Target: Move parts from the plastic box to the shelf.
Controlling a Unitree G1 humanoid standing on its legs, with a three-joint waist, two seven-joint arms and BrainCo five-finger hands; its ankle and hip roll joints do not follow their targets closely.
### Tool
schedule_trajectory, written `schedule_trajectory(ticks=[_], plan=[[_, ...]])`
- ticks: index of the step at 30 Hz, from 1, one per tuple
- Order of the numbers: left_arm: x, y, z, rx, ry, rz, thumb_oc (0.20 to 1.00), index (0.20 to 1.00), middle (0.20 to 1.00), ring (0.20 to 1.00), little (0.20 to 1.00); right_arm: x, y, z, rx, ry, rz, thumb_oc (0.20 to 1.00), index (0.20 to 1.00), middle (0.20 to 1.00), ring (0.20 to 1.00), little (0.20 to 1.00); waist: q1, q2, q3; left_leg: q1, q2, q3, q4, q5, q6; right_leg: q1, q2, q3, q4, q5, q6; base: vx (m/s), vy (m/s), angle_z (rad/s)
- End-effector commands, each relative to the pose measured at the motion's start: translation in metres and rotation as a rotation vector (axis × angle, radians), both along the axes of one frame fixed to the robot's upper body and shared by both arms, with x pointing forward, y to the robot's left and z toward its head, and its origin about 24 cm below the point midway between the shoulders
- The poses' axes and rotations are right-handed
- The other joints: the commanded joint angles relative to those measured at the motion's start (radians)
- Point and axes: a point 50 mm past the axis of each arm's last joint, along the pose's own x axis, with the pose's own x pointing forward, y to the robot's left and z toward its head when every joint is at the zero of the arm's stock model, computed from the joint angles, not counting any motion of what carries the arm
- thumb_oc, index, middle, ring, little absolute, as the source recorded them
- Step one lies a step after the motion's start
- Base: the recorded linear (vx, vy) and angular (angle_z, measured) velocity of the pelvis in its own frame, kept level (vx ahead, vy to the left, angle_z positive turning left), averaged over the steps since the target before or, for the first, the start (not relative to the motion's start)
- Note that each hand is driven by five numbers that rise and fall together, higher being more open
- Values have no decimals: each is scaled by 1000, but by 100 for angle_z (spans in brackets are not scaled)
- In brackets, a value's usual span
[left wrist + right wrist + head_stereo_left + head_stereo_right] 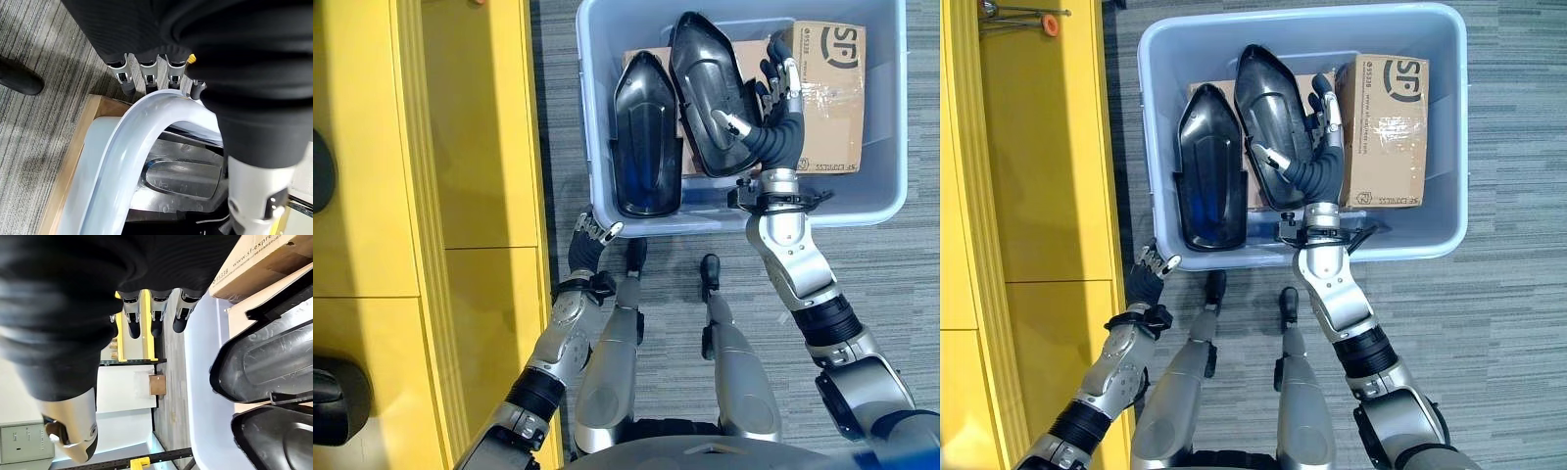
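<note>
Pick-up step: right hand (781, 80) inside the box (1160, 59), fingers relaxed beside the tilted black part (1275, 122) — nothing held. Left hand (592, 231) rests straight-fingered at the rim. Next — close on part, lift toward yellow shelf (480, 127).

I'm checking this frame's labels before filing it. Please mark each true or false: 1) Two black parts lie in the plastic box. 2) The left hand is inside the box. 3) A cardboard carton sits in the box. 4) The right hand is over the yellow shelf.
1) True: two black parts lie in the plastic box.
2) False: the left hand is outside it, by the near rim.
3) True: the cardboard carton is beside the parts.
4) False: the right hand is inside the box; the yellow shelf stands apart.
</note>
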Motion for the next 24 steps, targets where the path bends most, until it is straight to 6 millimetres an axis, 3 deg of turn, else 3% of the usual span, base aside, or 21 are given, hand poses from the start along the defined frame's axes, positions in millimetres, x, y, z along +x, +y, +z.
schedule_trajectory(ticks=[1,16,24], plan=[[-6,10,6,23,-42,36,1000,1000,1000,1000,1000,-6,-8,21,51,-129,-56,1000,1000,1000,1000,1000,3,-48,-45,23,45,2,10,-92,-21,-10,-77,2,30,-52,38,0,0,0],[-7,13,8,31,-68,22,1000,1000,1000,1000,1000,27,-43,43,-83,-116,-354,1000,1000,1000,1000,1000,16,-39,-39,17,41,1,8,-91,-21,-24,-75,4,38,-50,38,0,0,0],[-6,13,8,27,-74,7,1000,1000,1000,1000,1000,49,-52,49,-170,-55,-406,1000,1000,1000,1000,1000,29,-27,-26,9,40,-1,8,-87,-23,-40,-72,2,48,-50,36,0,0,0]])
